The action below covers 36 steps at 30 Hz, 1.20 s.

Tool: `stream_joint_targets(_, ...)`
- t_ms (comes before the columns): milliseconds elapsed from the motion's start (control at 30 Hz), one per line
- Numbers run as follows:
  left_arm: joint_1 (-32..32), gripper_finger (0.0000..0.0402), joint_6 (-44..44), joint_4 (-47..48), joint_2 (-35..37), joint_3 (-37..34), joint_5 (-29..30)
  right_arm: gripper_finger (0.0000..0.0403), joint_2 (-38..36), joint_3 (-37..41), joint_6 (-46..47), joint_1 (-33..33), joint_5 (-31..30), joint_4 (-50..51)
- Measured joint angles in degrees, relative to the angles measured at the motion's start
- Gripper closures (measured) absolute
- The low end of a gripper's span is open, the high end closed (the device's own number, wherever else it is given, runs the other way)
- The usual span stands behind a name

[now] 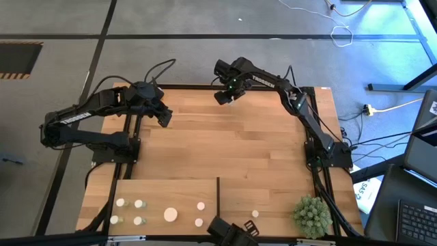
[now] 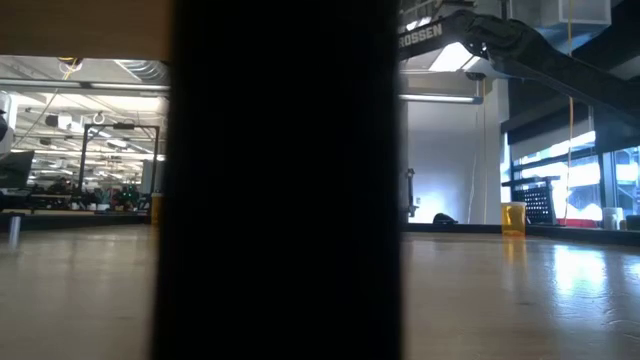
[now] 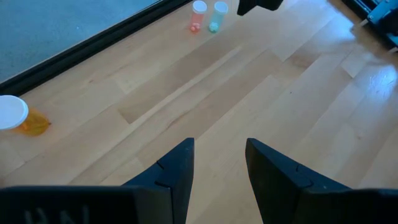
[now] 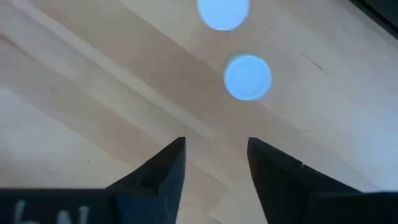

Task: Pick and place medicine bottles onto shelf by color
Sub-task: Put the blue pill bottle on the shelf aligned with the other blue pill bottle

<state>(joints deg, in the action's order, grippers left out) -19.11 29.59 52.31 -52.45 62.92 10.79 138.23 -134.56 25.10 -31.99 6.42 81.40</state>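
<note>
Right pincer (image 4: 214,165), dark tapered fingers apart and empty, hovers above two round white caps (image 4: 247,76).

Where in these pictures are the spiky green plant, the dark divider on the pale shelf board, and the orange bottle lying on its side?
spiky green plant (image 1: 311,215), high view, middle of the ball.
dark divider (image 1: 218,191), high view, midway along the strip.
orange bottle (image 3: 31,122), left wrist view, its orange body beside the white cap.
</note>
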Motion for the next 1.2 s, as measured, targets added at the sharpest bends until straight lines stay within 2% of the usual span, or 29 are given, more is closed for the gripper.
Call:
stream_joint_targets(133, 0.01, 0.0263, 0.0, 0.0, 0.0, 0.0, 0.0, 0.0274, 0.0, 0.0, -1.13, -0.04, -0.42, 0.03)
stream_joint_targets(233, 0.02, 0.0263, -0.01, 0.0, 0.0, 0.0, 0.0, 0.0286, 0.0, 0.0, -2.07, -0.04, -0.03, -0.15)
stream_joint_targets(333, 0.0, 0.0263, -0.18, 0.0, 0.0, 0.0, 0.0, 0.0285, 0.0, 0.0, -4.19, -0.04, 4.24, -0.33)
stream_joint_targets(500, 0.02, 0.0263, -0.21, 0.0, 0.0, 0.0, 0.0, 0.026, 0.0, 0.0, -6.0, -0.11, 4.74, -0.63)
stream_joint_targets(667, 0.0, 0.0263, -0.23, 0.0, 0.0, 0.0, 0.0, 0.0219, 0.0, 0.0, -9.23, -0.15, 0.03, -1.05)
stream_joint_targets(867, 0.02, 0.0263, -0.21, 0.0, 0.0, 0.0, 0.0, 0.0181, 0.02, 0.0, -8.93, -0.04, -2.52, -2.54)
stream_joint_targets(1000, 0.01, 0.0263, -0.23, 0.0, 0.0, 0.0, 0.0, 0.017, 0.02, 0.0, -9.09, -0.03, -1.92, -4.46)
stream_joint_targets(1200, 0.02, 0.0263, -0.21, 0.0, 0.0, 0.0, 0.0, 0.0169, 0.04, 0.0, -5.73, -0.04, -4.45, -4.46)
